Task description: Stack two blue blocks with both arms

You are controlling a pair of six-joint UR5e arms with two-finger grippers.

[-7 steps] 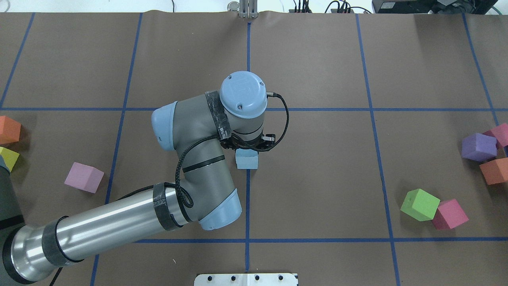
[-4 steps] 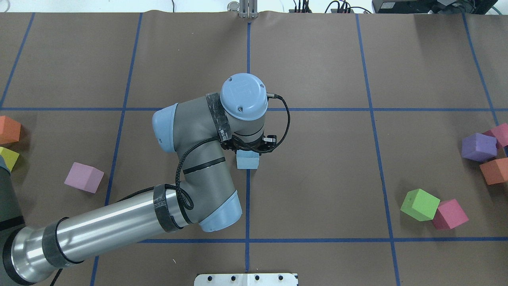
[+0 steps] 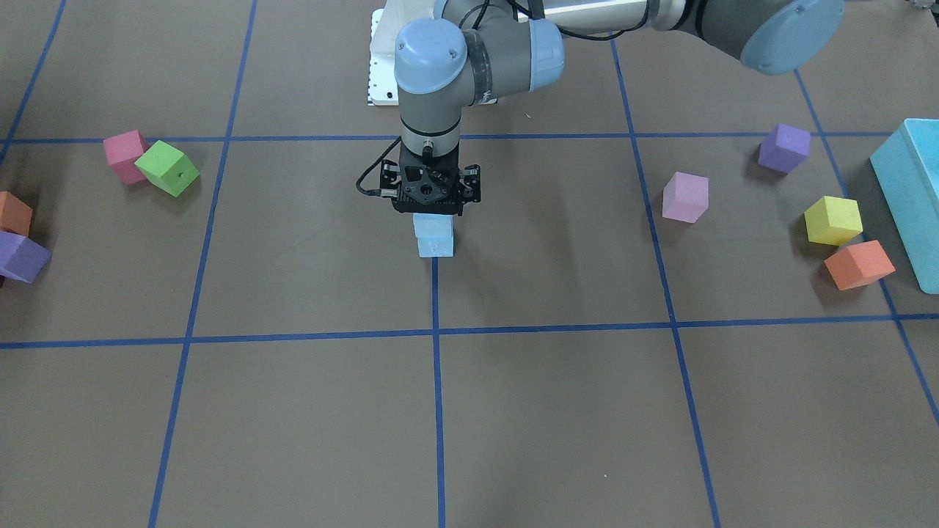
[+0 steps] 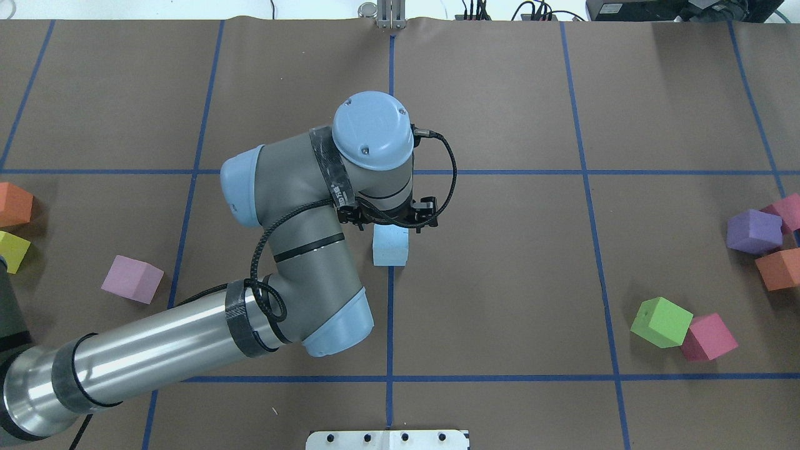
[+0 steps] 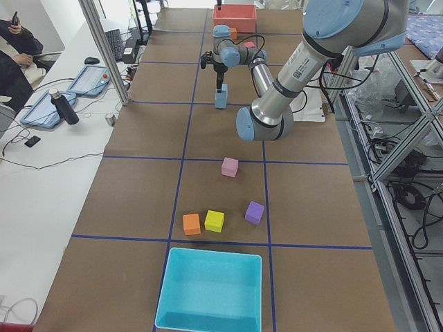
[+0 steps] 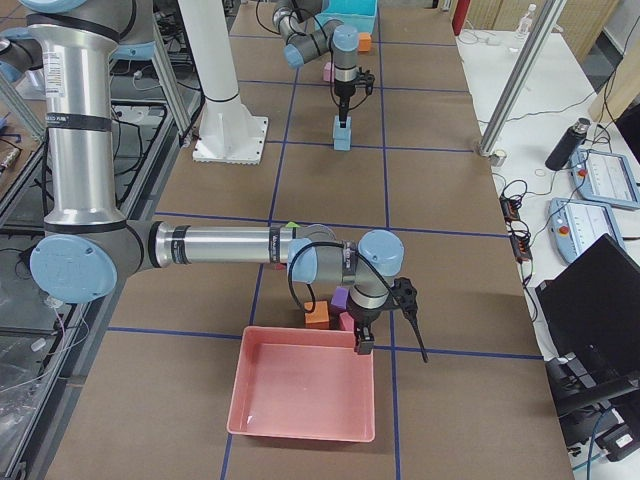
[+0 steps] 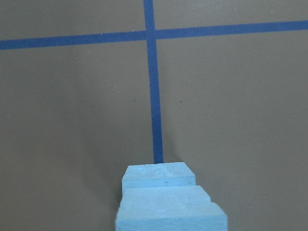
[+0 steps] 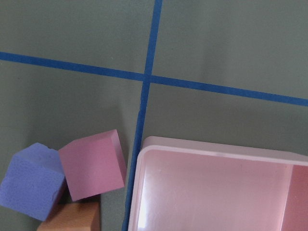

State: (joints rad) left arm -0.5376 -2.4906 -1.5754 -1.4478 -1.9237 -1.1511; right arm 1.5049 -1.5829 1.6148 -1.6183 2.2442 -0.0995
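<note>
The two pale blue blocks stand stacked on the centre tape line: the upper block [image 3: 433, 224] sits on the lower block [image 3: 436, 246]. The stack also shows in the overhead view [image 4: 392, 245] and the left wrist view [image 7: 171, 211]. My left gripper [image 3: 432, 215] hangs straight above the stack and points down. Its fingers are mostly hidden, and it appears open and off the blocks. My right gripper [image 6: 360, 342] is far away over the rim of the pink tray [image 6: 300, 395]. I cannot tell if it is open.
A green cube [image 4: 661, 322], a magenta cube [image 4: 707, 337], a purple cube [image 4: 753, 231] and an orange cube [image 4: 778, 269] lie at the right. A lilac cube [image 4: 131, 279], a yellow cube [image 4: 12, 249] and an orange cube [image 4: 14, 204] lie at the left. A turquoise box [image 3: 913, 191] stands beyond them.
My left wrist has risen. The blue stack stayed in place and more of its top now shows below the gripper.
</note>
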